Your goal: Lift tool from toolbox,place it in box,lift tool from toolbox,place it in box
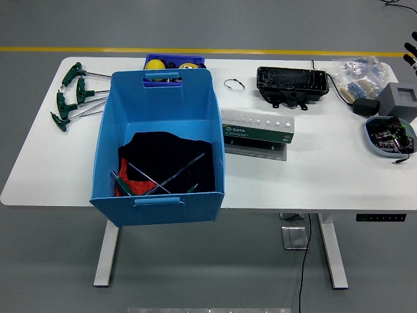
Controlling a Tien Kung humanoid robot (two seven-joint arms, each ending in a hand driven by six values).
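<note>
Right hand (412, 52) barely at right edge
</note>
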